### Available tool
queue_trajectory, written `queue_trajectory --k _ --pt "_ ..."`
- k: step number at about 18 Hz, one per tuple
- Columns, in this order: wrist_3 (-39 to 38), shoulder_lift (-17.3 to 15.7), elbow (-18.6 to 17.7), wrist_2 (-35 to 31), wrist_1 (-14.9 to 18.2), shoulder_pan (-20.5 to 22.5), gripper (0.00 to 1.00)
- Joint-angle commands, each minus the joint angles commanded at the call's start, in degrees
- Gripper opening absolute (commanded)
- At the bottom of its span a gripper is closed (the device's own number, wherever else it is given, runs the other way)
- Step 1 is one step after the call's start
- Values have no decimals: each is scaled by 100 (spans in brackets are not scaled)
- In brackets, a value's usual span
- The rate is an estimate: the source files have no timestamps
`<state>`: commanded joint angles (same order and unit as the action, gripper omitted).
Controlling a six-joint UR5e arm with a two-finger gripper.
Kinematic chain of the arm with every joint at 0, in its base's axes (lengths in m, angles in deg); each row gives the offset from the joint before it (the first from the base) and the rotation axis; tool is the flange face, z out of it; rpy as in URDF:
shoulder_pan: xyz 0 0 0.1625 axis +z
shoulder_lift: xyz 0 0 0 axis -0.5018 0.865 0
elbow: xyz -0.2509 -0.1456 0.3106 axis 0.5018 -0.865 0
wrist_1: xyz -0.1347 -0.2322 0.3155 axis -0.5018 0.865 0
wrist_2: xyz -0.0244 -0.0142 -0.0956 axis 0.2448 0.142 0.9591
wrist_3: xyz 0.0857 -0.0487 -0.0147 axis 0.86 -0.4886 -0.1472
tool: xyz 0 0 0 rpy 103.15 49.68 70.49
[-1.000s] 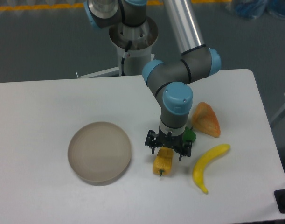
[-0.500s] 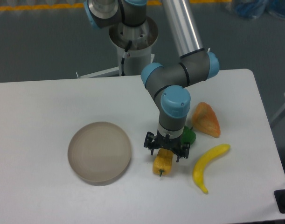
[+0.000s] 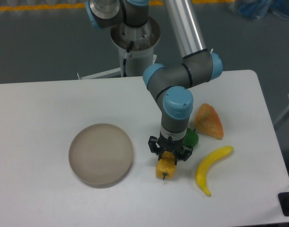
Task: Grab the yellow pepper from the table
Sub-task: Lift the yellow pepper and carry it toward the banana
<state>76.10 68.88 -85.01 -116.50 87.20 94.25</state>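
Because the small ribbed yellow-orange pepper (image 3: pixel 165 167) lies on the white flat tabletop (image 3: pixel 49 104) with its long axis running away from the arm, stem end nearest the camera, the black two-finger gripper (image 3: pixel 169 152) stands directly over its far end, fingers drawn in against its sides across that axis, apparently clamping it; a straight lift looks like the next move.
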Motion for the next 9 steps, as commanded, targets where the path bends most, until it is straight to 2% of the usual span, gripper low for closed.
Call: queue_trajectory --k 2,5,7,9 --pt "9 -52 404 -79 18 0 34" --pt "157 -88 712 -167 44 35 34" --pt "657 -167 836 -184 79 88 34" --pt "1096 -324 793 -298 123 359 34"
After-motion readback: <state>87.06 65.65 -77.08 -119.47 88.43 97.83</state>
